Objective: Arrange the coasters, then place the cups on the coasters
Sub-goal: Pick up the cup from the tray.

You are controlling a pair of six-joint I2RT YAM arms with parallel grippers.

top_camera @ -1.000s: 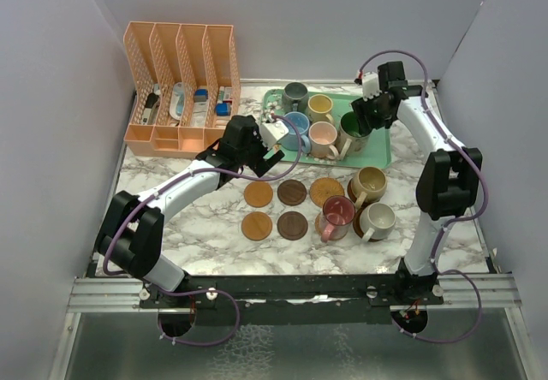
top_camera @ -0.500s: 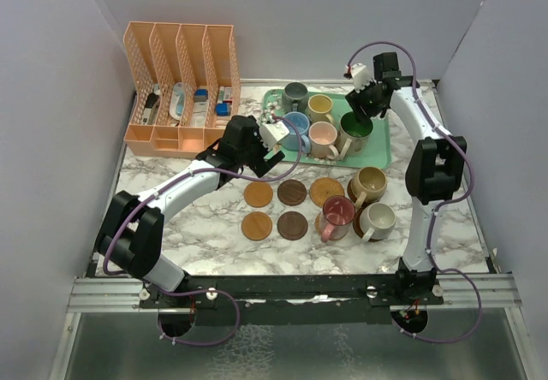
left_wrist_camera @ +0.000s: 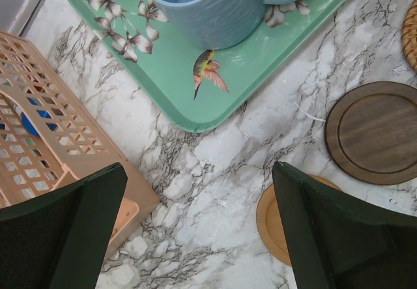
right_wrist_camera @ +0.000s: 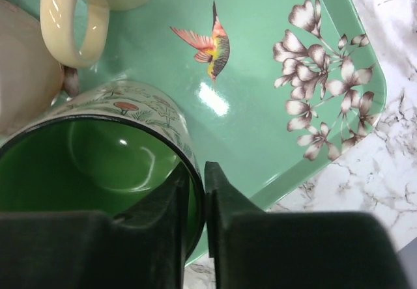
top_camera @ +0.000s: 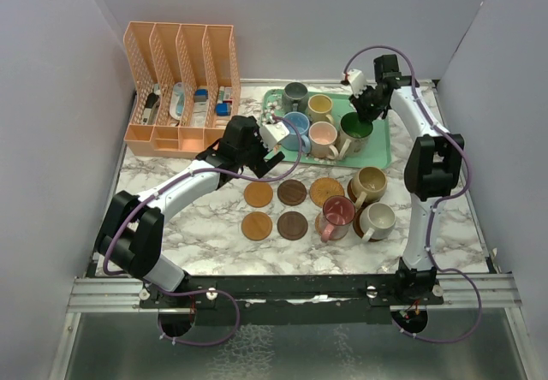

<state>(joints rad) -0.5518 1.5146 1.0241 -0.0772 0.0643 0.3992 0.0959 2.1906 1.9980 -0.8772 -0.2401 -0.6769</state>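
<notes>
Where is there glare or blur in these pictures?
Right wrist: glare spot on the tray beside the painted bird, highlights inside the green mug, right claw dark and soft. Left wrist: marble table sharp, blue mug evenly lit. Top external: even, soft light.

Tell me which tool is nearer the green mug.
Right. The right tool pinches the rim of the green mug; the left tool hangs open over the table off the tray, near the blue mug.
</notes>
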